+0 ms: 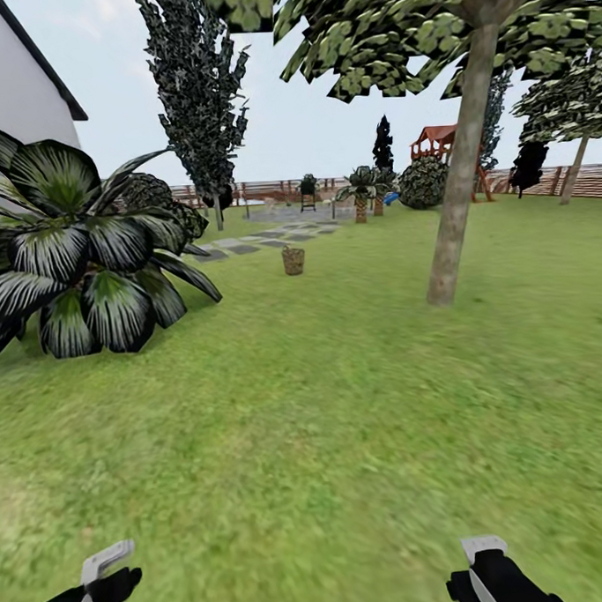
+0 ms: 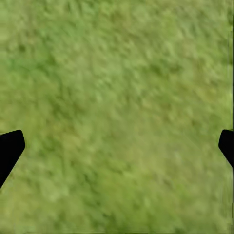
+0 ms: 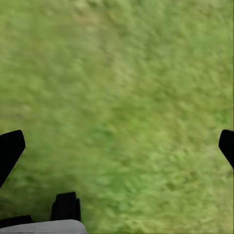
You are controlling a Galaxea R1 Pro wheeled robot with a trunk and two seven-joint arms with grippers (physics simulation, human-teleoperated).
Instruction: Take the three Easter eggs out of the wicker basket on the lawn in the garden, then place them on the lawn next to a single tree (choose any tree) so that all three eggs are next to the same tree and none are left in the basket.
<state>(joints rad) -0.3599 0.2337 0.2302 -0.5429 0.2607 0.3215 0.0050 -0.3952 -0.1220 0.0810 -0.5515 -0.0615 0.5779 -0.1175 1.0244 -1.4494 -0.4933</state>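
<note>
Lawn (image 1: 342, 405) with wicker basket (image 1: 294, 260) between palm (image 1: 78, 260) and tree (image 1: 458, 187).

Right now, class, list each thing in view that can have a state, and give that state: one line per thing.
wicker basket: upright on the lawn, beside the stone path; contents too small to tell.
tree: standing, trunk slightly leaning, no eggs visible at its base.
left gripper: open, empty, over grass.
right gripper: open, empty, over grass.
</note>
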